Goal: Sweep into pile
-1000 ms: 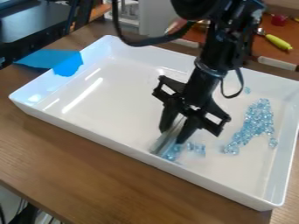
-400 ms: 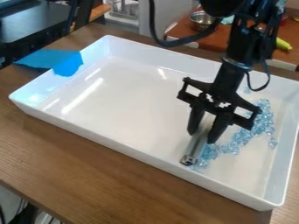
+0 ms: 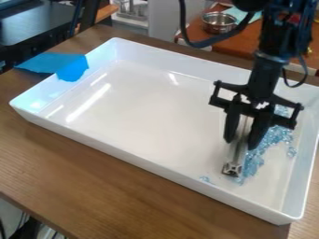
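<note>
Clenching a slim metal bar (image 3: 239,153) in the jaws and holding it inside the white tray (image 3: 149,116), with most blue beads (image 3: 273,137) lying beside and behind the jaws, a few in front.

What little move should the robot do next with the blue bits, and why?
It should probably lift the metal bar in its tool, then set it just past the few stray bits, ready to push them toward the big pile. They lie apart from it, near the tray's front wall.
</note>
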